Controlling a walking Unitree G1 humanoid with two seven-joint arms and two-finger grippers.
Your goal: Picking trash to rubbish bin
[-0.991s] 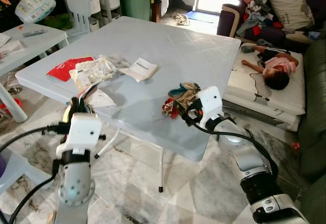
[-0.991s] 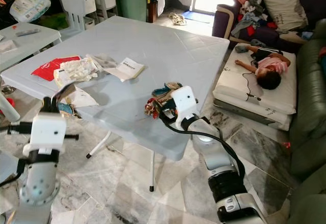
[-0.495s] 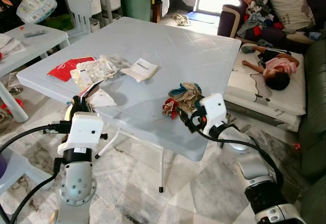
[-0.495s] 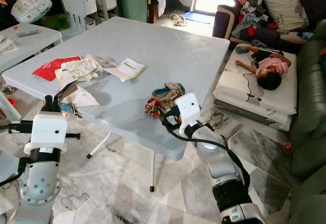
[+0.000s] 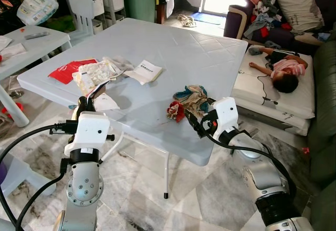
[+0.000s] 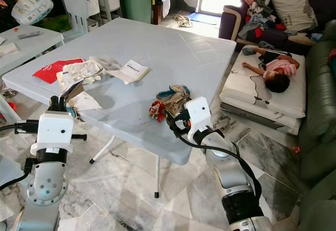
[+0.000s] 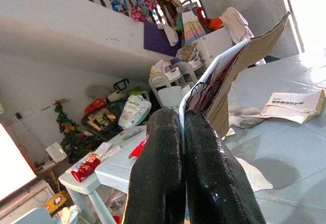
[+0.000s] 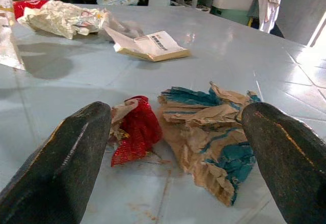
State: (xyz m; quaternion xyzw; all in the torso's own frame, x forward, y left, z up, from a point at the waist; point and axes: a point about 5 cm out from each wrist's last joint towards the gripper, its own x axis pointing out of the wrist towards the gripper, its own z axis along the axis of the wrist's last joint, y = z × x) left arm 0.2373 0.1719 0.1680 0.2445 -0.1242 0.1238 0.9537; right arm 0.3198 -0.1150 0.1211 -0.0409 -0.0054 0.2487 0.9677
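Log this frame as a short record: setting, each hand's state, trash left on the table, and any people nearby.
setting: grey table in a cluttered living room
left hand: shut on a card scrap, at the table's near-left edge
right hand: open, low over the table, facing the red wrapper and brown-teal paper
other trash: booklet, crumpled wrapper, flat white wrapper, red packet
people: a person lying on a mattress to the right

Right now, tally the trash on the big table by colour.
Red: 2, wrapper and scrap
White: at least 3, crumpled bag, booklet and flat wrapper
Brown and teal: 1, torn paper
Total: at least 6, not counting the card pinched in the left gripper.
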